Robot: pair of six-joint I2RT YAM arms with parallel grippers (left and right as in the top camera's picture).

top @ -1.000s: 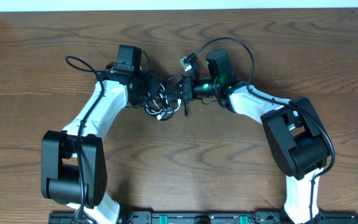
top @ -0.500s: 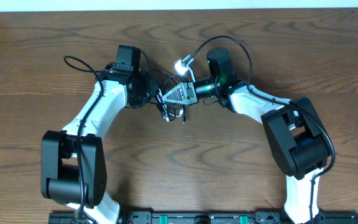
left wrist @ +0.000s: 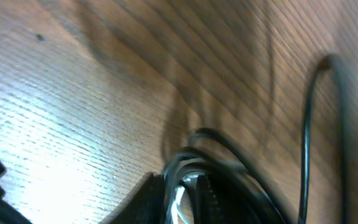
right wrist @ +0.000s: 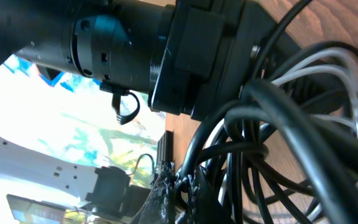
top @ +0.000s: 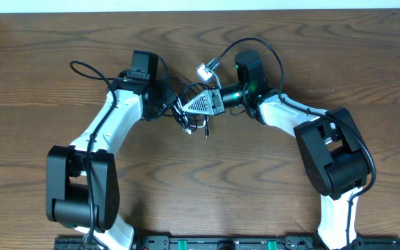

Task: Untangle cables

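The cables (top: pixel 189 119), thin black and white cords, hang in a tangle between my two grippers at the table's middle back. My left gripper (top: pixel 167 104) holds one side; in the left wrist view its fingers (left wrist: pixel 154 196) stand close together around black and white strands (left wrist: pixel 180 180), left gripper (left wrist: pixel 180 202). From the right, my right gripper (top: pixel 185 105) reaches into the tangle. In the right wrist view the right gripper (right wrist: pixel 185 180) is shut on a black strand, with more cable loops (right wrist: pixel 278 143) filling the frame. A small light plug end (top: pixel 203 69) hangs at the tangle's front.
Thicker black wires (top: pixel 82 68) loop off the left arm and over the right wrist (top: pixel 269 52). Both arm bases (top: pixel 82 187) (top: pixel 335 163) stand at the near side of the wooden table (top: pixel 207 180). The table's back edge (top: pixel 200 10) runs far behind the grippers.
The right wrist has rolled, showing its light underside, and shifted slightly. The tangle has drawn tighter and moved a little right. The left arm has barely moved.
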